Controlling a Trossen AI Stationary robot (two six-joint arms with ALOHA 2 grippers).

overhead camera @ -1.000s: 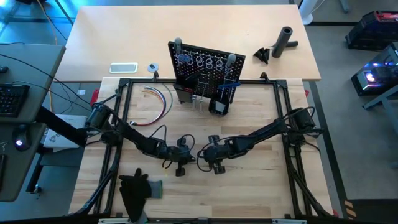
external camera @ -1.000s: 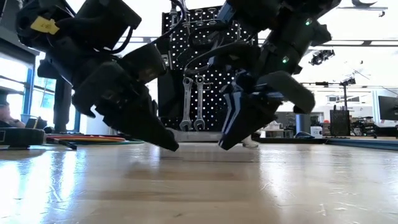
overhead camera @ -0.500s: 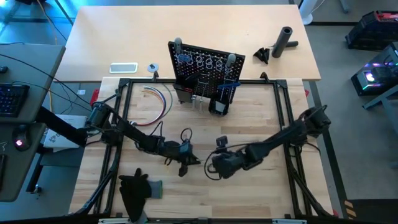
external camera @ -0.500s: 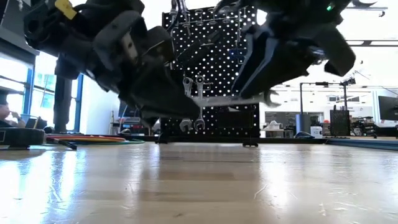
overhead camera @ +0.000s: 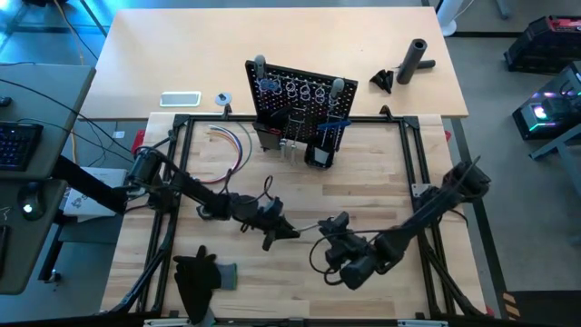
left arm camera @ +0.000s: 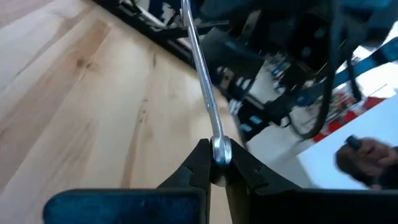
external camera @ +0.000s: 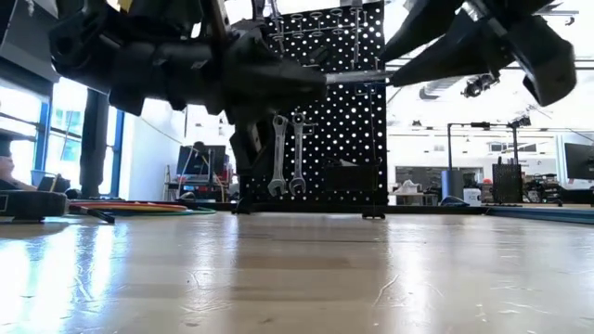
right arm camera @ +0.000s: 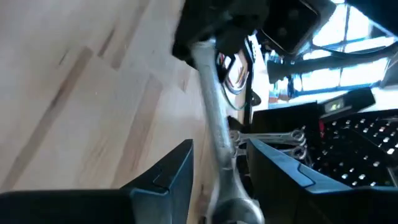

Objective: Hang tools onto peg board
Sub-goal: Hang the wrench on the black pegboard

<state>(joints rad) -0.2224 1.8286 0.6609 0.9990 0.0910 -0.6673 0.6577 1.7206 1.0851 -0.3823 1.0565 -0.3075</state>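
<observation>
My left gripper (left arm camera: 217, 171) is pinched tight on one ringed end of a silver wrench (overhead camera: 306, 228), which hangs clear of the wooden table (overhead camera: 363, 173), in front of the peg board (overhead camera: 295, 102) and well short of it. The shaft runs level from my left fingers toward my right gripper (right arm camera: 219, 163), whose fingers (right arm camera: 168, 171) stand apart on either side of the far end; I judge them to be just off the metal, so the weight is on the left side alone.

The step in hand reads as a handover that is finishing, and then a carry to the board. To do it well I should draw the right gripper straight back along the wrench's own line, not sideways, so a pad does not catch the open end and twist the tool in my left pinch. A grip on the very end of a long, smooth shaft is weak against turning, so I would move the left arm slowly and keep the wrench from swinging.

Two wrenches (external camera: 287, 156) already hang side by side on the board's face. I would aim for a free hook beside them, bring the free ring end up to it squarely, and let the ring settle fully over the hook before my left fingers loosen at all.
</observation>
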